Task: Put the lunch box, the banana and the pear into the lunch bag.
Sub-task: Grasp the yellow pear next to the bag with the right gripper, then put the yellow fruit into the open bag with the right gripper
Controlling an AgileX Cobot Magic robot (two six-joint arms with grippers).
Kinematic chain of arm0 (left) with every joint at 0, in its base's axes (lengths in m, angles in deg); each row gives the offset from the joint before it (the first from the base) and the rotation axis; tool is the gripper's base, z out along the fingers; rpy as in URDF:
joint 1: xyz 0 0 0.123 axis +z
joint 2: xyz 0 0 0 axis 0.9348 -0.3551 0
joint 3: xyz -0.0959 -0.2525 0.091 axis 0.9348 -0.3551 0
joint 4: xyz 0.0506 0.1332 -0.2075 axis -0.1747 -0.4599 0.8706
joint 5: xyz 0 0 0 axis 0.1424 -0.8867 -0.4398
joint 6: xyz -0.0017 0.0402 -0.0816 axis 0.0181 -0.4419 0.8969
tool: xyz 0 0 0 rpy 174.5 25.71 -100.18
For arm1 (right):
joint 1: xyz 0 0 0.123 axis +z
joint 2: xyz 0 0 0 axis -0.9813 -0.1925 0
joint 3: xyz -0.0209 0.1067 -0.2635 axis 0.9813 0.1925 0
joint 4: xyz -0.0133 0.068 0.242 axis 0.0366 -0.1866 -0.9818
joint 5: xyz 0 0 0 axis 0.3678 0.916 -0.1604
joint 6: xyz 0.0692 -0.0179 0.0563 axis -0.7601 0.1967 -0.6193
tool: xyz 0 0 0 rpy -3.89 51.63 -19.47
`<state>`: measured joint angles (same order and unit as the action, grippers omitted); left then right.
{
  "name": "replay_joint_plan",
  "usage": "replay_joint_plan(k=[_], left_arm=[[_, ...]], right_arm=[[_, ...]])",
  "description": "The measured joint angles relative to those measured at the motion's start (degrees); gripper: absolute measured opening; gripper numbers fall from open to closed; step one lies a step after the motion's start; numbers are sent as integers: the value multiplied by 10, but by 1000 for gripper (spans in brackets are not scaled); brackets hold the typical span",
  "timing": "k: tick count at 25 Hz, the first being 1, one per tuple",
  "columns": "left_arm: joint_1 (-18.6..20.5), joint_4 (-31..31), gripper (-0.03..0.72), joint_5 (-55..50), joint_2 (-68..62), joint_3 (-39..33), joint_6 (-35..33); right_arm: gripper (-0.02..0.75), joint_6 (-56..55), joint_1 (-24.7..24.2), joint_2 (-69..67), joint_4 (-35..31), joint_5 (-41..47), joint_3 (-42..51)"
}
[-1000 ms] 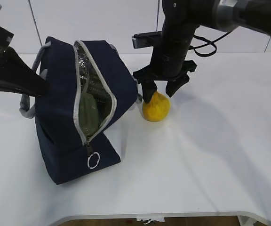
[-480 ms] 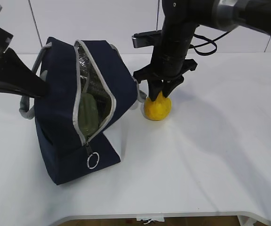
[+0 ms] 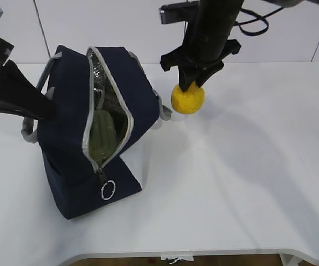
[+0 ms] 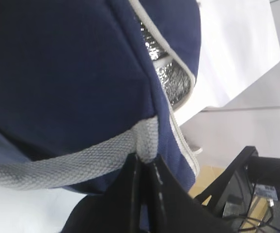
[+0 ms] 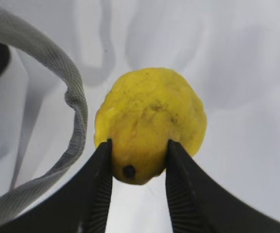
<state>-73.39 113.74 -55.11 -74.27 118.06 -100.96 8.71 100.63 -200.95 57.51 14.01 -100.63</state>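
Note:
The navy lunch bag (image 3: pixel 71 144) stands on the white table at the left, its zipper open. The sage-green lunch box (image 3: pixel 101 138) shows inside it against the foil lining. My left gripper (image 3: pixel 37 108) is shut on the bag's grey handle (image 4: pixel 81 162) at the bag's left side. My right gripper (image 3: pixel 191 83) is shut on the yellow pear (image 3: pixel 188 99) and holds it above the table, to the right of the bag; the fingers (image 5: pixel 101 179) clamp the pear (image 5: pixel 149 121) on both sides. The banana is not in view.
The bag's other grey handle (image 5: pixel 74 111) loops to the left of the pear. The zipper's metal ring pull (image 3: pixel 108 190) hangs at the bag's front. The table's front edge (image 3: pixel 165 256) is near the bottom.
My right gripper closed on the pear and lifted it off the table. The left gripper and the bag have stayed in place.

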Motion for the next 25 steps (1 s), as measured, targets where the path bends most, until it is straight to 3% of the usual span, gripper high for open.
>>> replay_joint_plan(k=[5,18,25], left_arm=[[0,-18,-6,-11,1,0,0],[0,-19,-6,-14,1,0,0],[0,-14,-6,-14,1,0,0]], right_arm=[[260,12,0,55,-42,3,-1],[258,110,0,78,-341,9,-62],[258,115,1,42,-369,9,-64]])
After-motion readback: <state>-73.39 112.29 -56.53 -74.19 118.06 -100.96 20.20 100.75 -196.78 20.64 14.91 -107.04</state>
